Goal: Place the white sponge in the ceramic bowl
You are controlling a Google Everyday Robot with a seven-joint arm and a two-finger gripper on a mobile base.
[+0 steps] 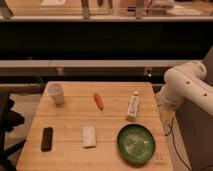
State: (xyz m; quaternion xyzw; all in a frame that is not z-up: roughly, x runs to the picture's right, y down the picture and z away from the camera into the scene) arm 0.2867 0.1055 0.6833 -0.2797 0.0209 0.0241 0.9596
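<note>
Sponge [89,136]: small flat off-white rectangular pad, matte. Lies flat, long side running up-down in frame, nearly straight. Lower centre of frame, left of bowl, near it but apart, not touching.

Bowl [136,144]: wide, shallow, round, dark green glaze, pale swirl marks inside. Sits upright, mouth up, only glaze showing inside. Lower right of centre, close to bottom edge of frame, slightly lower than sponge.

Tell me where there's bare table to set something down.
Bare wood between remote and white sponge, and between cup and orange item. Crowded around tube and ceramic bowl. The gripper is in view; arm at right edge.
</note>
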